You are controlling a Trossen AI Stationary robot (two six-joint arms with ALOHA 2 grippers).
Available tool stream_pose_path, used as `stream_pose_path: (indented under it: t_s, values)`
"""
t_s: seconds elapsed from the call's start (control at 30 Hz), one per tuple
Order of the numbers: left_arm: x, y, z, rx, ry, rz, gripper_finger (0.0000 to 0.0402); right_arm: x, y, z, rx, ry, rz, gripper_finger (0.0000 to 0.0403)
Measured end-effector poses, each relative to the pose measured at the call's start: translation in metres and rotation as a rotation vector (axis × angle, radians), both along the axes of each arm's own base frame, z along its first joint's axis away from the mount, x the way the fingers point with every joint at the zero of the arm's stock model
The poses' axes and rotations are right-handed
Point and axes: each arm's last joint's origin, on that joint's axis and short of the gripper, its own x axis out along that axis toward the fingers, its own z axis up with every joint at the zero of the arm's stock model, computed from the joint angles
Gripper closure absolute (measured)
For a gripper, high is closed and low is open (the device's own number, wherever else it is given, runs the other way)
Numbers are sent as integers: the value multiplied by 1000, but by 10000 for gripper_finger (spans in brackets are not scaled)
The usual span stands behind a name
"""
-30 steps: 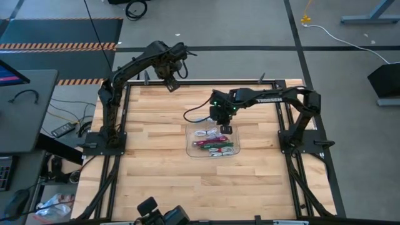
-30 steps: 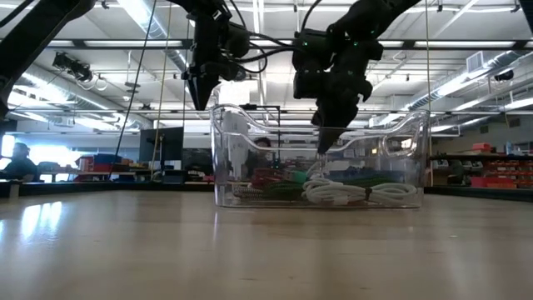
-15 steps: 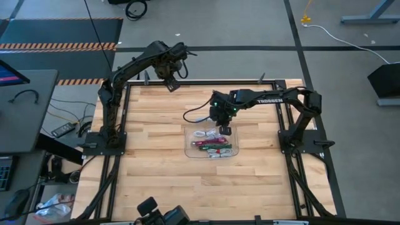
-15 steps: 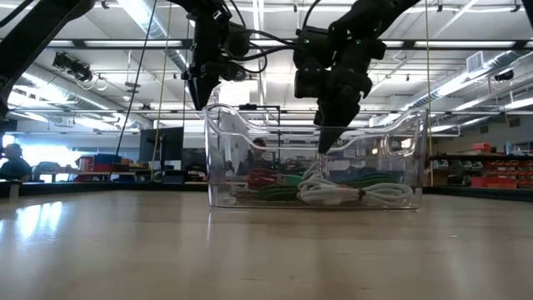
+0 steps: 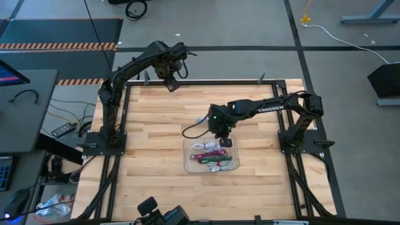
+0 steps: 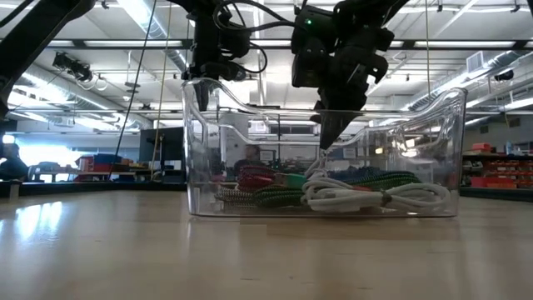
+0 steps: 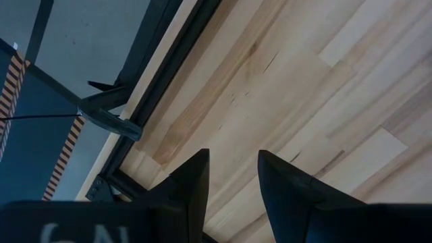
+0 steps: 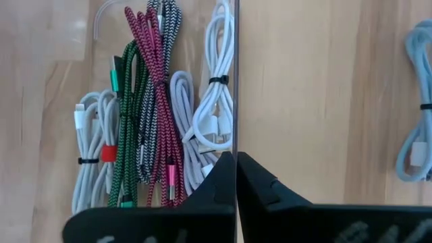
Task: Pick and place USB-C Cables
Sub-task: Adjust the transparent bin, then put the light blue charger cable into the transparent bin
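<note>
The clear plastic tray (image 5: 185, 156) stands flat on the table near its middle. It holds several bundled USB-C cables (image 5: 211, 156): dark red (image 8: 158, 81), green (image 8: 128, 115), white (image 8: 209, 115), and one white bundle with a red tie (image 8: 91, 162). One grey-blue cable (image 8: 418, 101) lies on the wood outside the tray, on its far side. My right gripper (image 5: 225, 142) is at the tray's far wall, shut on it. My left gripper (image 5: 172, 84) hangs open above the table's far left part, away from everything. My right gripper (image 8: 236, 162) pinches the tray's far wall at its top edge (image 8: 235, 81), one finger inside the tray and one outside. The fingers come from above, pointing down (image 6: 326, 143). The tray stays upright with its bottom on the table.
Bare wood lies on all sides of the tray. A black cord from the right arm loops over the table (image 5: 187, 131) left of the gripper. The table's dark frame (image 5: 125, 112) runs along its edges. The room beyond shows in the low view.
My right gripper has moved toward the table's near edge, still shut on the tray's wall, and the tray has slid along the table with it. The tray now looms larger in the low view. The cables have ridden along inside it.
</note>
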Motion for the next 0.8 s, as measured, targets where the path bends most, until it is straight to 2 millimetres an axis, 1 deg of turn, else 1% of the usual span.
stream_pose_path:
  t_s: [0.13,0.3,0.4,0.53,0.63,0.73,0.8]
  values:
    - [0,0,0,0,0,-1,269,1,-1,2,7,-11,-14,397]
    - [0,0,0,0,0,0,269,4,-4,7,-1,-18,-23,357]
    - [0,0,0,0,0,0,269,8,-4,14,-3,-46,-22,333]
    - [0,0,0,0,0,0,269,13,-4,30,-7,-73,-13,312]
    - [0,0,0,0,0,0,269,14,-3,42,-10,-66,-2,304]
    - [0,0,0,-1,-3,0,269,13,-7,59,-22,-47,4,301]
    - [2,0,0,-24,-39,-4,269,12,-11,74,-23,-39,-2,301]
